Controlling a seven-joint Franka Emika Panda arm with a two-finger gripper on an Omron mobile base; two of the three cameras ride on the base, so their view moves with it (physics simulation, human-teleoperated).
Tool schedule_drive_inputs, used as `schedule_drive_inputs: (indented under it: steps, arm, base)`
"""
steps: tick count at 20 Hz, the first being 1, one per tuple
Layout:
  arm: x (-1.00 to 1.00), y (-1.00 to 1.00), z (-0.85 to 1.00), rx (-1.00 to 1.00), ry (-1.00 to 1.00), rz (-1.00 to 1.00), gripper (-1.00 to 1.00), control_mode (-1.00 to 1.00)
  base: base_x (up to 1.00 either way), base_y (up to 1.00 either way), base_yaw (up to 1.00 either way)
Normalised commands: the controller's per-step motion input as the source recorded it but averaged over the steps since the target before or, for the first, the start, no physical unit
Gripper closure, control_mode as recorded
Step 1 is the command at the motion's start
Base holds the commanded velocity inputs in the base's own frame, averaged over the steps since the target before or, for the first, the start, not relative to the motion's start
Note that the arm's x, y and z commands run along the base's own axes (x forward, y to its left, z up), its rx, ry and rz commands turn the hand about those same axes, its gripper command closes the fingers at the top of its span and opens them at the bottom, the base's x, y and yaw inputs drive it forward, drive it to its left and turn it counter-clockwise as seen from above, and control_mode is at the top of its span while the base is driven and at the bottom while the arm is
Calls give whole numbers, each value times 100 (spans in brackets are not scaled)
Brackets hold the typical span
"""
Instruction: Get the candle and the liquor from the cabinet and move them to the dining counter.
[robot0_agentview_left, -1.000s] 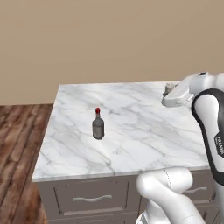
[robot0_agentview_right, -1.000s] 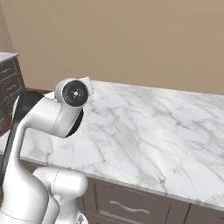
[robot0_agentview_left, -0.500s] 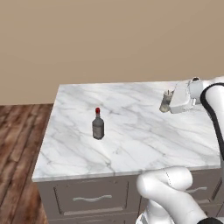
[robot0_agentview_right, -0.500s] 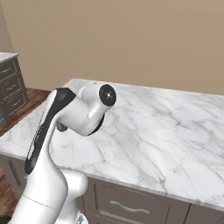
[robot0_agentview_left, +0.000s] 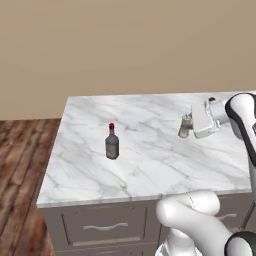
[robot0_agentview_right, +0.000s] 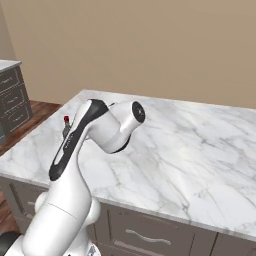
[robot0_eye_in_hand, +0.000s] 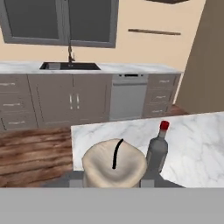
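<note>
The candle (robot0_eye_in_hand: 114, 166) sits between the gripper's (robot0_agentview_left: 186, 126) fingers, a pale beige stub with a thin black wick curving up from its top. In the hand view it fills the lower middle of the picture, close to the lens, with the two fingers pressed against its sides, so the gripper is pinching the candle. In the left base view the same candle (robot0_agentview_left: 185, 125) shows as a small pale shape at the tip of the white hand, held above the right part of the marble top, which is the dining counter (robot0_agentview_left: 150, 160).

The liquor (robot0_agentview_left: 112, 142) stands upright on that counter, a small dark bottle with a red cap and a greyish label. It stands left of the middle of the top, well apart from the held candle. In the hand view it rises just beside the candle, to its right and further back. In the right base view only its red cap and a bit of its neck peek out from behind the arm (robot0_agentview_right: 90, 145), which bends over the near left part of the counter.

Below the marble top run dark drawers (robot0_agentview_left: 100, 227) with silver handles. A wooden floor (robot0_agentview_left: 22, 150) lies to the left of the counter, and a plain beige wall (robot0_agentview_left: 125, 45) stands behind it. Beyond the counter the hand view shows a far run of grey cabinets with a sink (robot0_eye_in_hand: 70, 66) and a tap under a window.
</note>
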Motion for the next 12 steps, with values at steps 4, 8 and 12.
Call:
schedule_drive_inputs:
  steps: [4,8,12]
  arm:
    - [19,0,-38,0,4,15,100,-100]
    - [20,1,-35,0,7,11,100,-100]
    - [19,8,-34,0,7,3,100,-100]
  base:
    - [0,0,0]
    - [0,0,0]
    - [0,0,0]
